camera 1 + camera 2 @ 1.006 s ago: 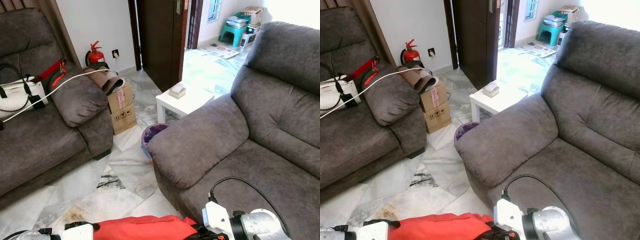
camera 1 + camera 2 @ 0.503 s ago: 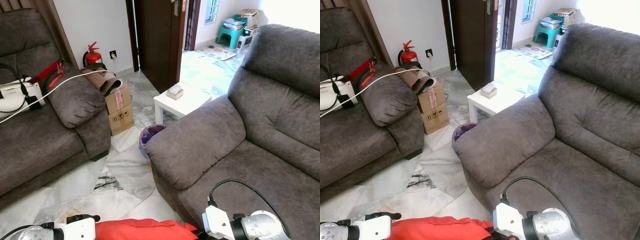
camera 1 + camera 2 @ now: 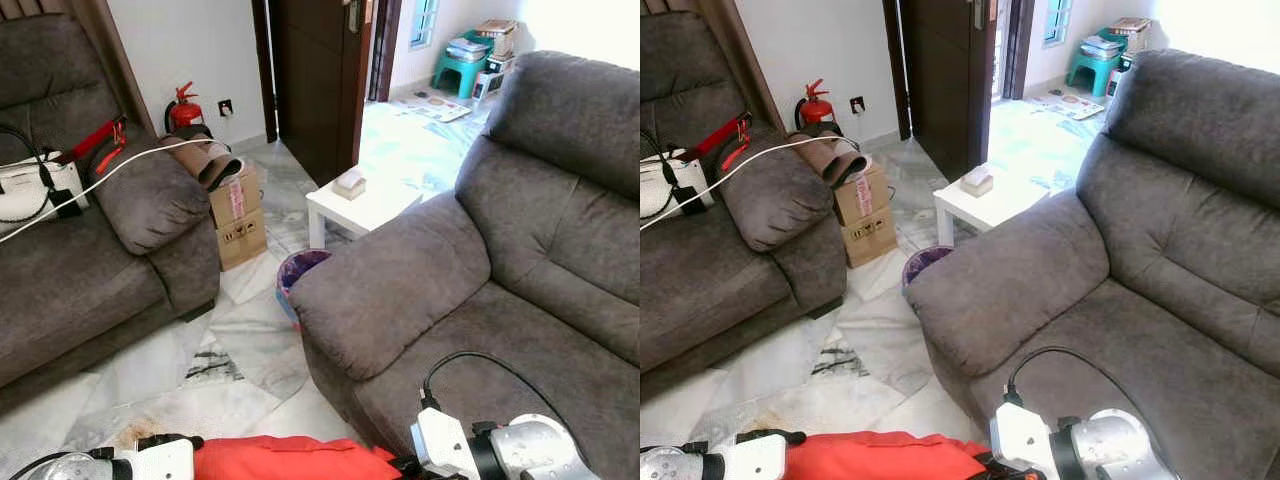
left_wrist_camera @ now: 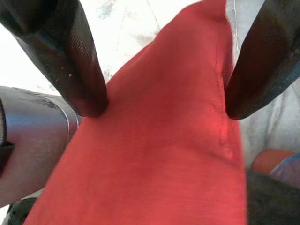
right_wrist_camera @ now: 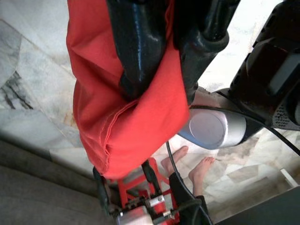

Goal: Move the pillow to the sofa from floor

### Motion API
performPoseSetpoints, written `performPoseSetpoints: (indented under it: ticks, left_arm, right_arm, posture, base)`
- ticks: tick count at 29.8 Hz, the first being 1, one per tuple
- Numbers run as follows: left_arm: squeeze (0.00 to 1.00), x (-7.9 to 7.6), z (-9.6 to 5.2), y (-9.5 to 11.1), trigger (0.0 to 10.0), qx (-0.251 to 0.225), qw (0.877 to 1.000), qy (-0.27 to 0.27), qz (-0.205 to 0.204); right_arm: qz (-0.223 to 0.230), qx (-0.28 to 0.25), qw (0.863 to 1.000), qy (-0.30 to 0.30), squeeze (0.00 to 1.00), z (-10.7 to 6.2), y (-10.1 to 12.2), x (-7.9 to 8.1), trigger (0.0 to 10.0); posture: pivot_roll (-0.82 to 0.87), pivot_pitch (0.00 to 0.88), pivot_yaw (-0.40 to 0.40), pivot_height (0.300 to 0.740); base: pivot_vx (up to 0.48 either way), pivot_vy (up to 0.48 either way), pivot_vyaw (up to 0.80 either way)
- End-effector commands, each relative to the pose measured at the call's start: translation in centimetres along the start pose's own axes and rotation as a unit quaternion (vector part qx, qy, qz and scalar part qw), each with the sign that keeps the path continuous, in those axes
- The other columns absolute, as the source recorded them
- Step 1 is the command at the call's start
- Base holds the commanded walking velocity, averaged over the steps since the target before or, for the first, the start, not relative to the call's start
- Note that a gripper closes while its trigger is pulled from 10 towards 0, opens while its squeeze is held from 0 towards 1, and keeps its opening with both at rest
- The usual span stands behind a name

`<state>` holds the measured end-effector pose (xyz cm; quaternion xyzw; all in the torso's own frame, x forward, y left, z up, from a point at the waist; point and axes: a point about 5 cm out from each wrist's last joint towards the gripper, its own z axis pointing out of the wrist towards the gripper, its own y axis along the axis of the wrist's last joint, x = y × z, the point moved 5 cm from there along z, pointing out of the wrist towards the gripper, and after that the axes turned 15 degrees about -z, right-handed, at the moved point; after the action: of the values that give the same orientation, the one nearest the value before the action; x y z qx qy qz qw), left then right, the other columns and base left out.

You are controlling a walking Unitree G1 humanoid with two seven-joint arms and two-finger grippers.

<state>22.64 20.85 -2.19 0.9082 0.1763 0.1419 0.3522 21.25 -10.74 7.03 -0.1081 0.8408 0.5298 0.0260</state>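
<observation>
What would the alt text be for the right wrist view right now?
The right gripper pinches a red fabric pillow between its two black fingers, lifted above the pale marble floor. A person's bare feet stand on the tiles, beside a grey sofa edge.

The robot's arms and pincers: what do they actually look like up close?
Each arm is a silver metal cylinder with a white block at the wrist; a black cable loops over the right arm. The left arm looks alike. Each pincer, left pincer and right pincer, has two long, glossy black fingers.
</observation>
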Motion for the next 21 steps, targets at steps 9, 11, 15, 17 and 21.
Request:
performPoseSetpoints:
  ticks: [9, 11, 15, 17, 21]
  left_arm:
    - [0.0, -0.2, 0.9, -1.0, 10.0, 0.024, 1.0, -0.019, -0.007]
    - [0.0, -0.2, 1.0, -1.0, 10.0, 0.024, 0.999, -0.02, -0.006]
    - [0.0, -0.6, 1.6, -1.2, 10.0, 0.023, 0.999, -0.024, -0.007]
    - [0.0, -0.7, 1.7, -1.1, 10.0, 0.019, 1.0, -0.022, -0.008]
    - [0.0, -0.7, 2.2, -0.7, 10.0, 0.01, 1.0, -0.019, -0.01]
  right_arm:
    - [-0.064, -0.043, 0.997, -0.011, 0.0, -0.9, 3.5, -1.5, 10.0]
    - [-0.065, -0.043, 0.997, -0.011, 0.0, -0.9, 3.6, -1.5, 10.0]
    - [-0.065, -0.049, 0.996, -0.021, 0.0, -1.0, 4.0, -1.8, 10.0]
    - [-0.064, -0.048, 0.997, -0.021, 0.0, -1.0, 3.9, -1.7, 10.0]
    - [-0.06, -0.046, 0.997, -0.021, 0.0, -1.0, 3.9, -1.6, 10.0]
  posture:
    - [0.04, 0.065, 0.031, 0.74]
    - [0.04, 0.065, 0.031, 0.74]
    - [0.04, 0.066, 0.033, 0.74]
    - [0.03, 0.067, 0.032, 0.74]
    - [0.03, 0.068, 0.031, 0.74]
  base:
    - [0.0, 0.0, 0.0]
    - [0.0, 0.0, 0.0]
    - [0.0, 0.0, 0.0]
    - [0.0, 0.0, 0.0]
    - [0.0, 0.0, 0.0]
